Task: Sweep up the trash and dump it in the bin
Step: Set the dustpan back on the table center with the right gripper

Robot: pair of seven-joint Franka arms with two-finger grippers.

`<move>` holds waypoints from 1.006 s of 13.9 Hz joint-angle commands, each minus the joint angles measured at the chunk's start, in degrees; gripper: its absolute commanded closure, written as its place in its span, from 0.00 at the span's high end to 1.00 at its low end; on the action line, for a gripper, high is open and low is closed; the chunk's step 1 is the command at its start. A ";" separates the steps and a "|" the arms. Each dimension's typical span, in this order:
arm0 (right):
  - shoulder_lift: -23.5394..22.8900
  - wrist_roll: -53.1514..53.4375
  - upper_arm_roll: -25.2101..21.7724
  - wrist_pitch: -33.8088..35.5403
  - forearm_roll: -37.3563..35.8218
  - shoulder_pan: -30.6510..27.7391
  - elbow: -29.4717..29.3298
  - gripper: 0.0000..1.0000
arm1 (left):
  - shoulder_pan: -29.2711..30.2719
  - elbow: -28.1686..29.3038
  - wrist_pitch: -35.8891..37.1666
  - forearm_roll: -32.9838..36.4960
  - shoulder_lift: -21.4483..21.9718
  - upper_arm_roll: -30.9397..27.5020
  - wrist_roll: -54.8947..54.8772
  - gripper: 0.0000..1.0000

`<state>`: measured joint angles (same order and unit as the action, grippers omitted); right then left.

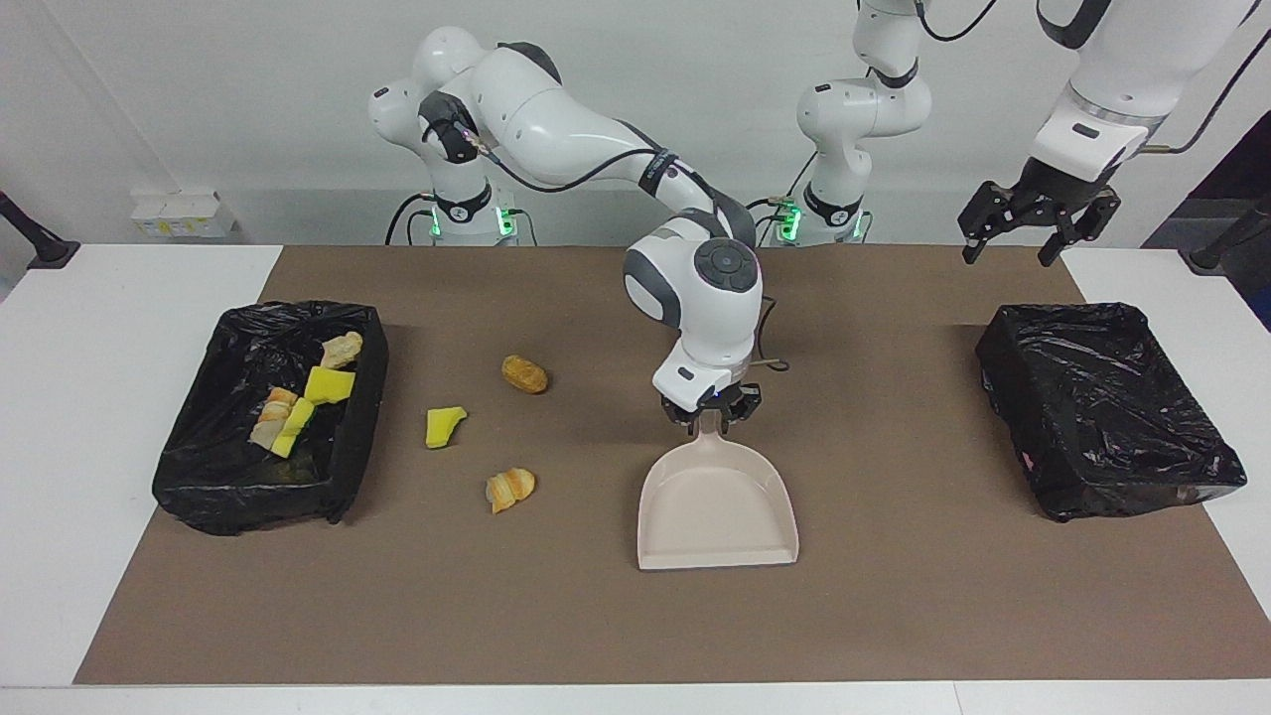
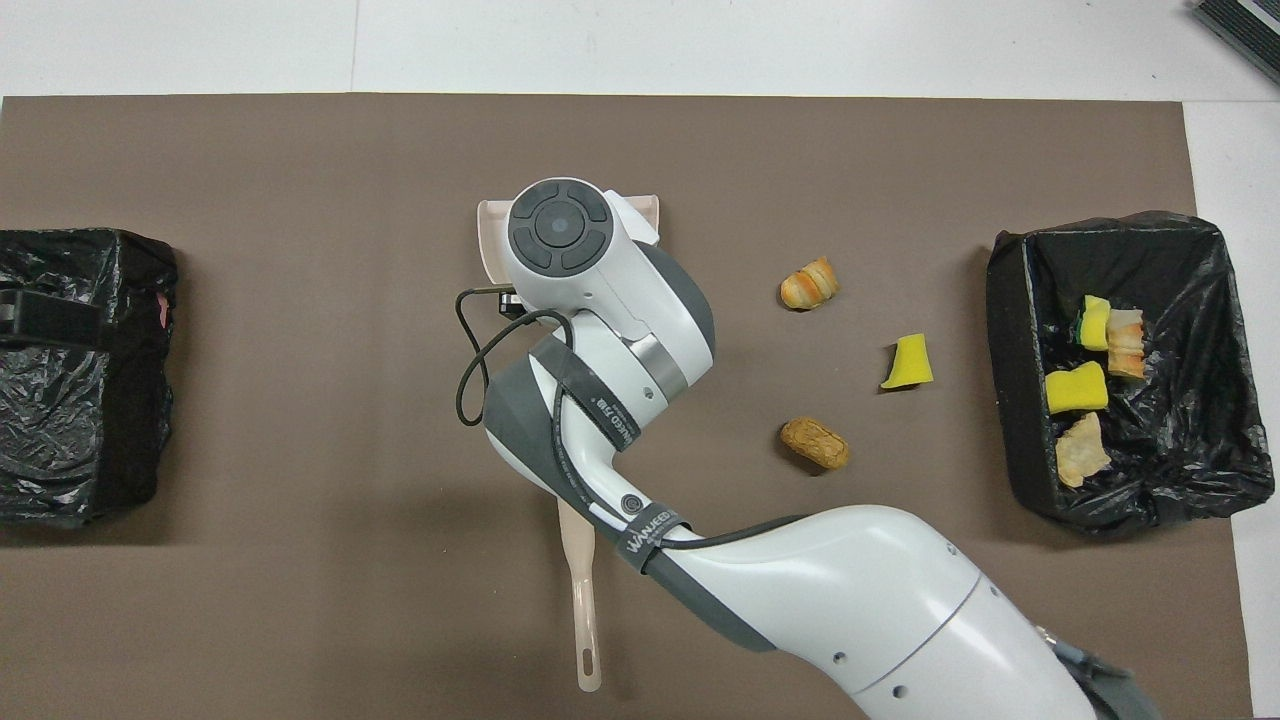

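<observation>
Surface: brown mat (image 1: 894,616) over a white table, with a pale wall at the robots' end.
Right gripper: the right gripper (image 1: 711,421) is low at the neck of the flat beige plastic dustpan (image 1: 717,506); whether its fingers clamp the handle or have let go, I cannot tell.
Dustpan: lies flat on the mat, pan empty, mouth pointing away from the robots; its long handle (image 2: 583,620) runs back under the arm.
Left gripper: the left gripper (image 1: 1036,222) waits with fingers spread, empty, over the mat's edge near the black-bagged tray (image 1: 1107,407).
Trash: three loose scraps, a yellow sponge chunk (image 1: 444,426), a round brown bread lump (image 1: 524,373) and a striped orange bread piece (image 1: 510,489), lie between the right fingers and the other black-lined bin (image 1: 209,497), which already holds several scraps.
Risk: if the next grip is slack, a sideways push could twist the pan and roll scraps past its lip.
Hidden: the overhead view's wrist covers the fingers and most of the pan.
</observation>
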<state>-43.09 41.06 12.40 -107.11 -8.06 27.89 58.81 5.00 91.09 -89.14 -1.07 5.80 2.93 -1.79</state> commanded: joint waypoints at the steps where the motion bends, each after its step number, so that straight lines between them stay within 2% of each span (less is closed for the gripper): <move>1: 9.38 4.10 0.87 1.72 1.20 -0.64 9.69 0.73 | 0.80 0.49 0.90 0.81 0.97 -0.03 0.38 1.00; 3: 17.92 4.11 0.87 1.03 5.31 -0.55 20.33 0.78 | 0.10 0.49 0.90 0.90 0.88 -0.03 0.38 1.00; 6: 26.45 4.29 0.87 -1.25 6.03 1.20 33.34 0.85 | -0.08 0.49 0.90 0.81 0.88 0.24 0.38 1.00; 9: 35.51 7.18 0.95 -12.13 7.08 4.01 50.56 0.88 | 0.36 0.49 0.90 0.81 0.88 0.15 0.29 1.00; 11: 38.69 6.05 0.87 -13.13 9.37 6.29 55.69 0.88 | 0.36 0.49 0.90 0.81 0.97 0.15 0.29 1.00; 14: 38.88 6.57 0.87 -13.91 9.46 9.28 59.04 0.87 | 0.28 0.49 0.90 0.81 0.96 0.15 0.38 1.00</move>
<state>-6.36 46.94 13.48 -118.39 -0.04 36.21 113.38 5.51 91.20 -88.94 -1.08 6.22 3.21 -1.81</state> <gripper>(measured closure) 0.128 0.000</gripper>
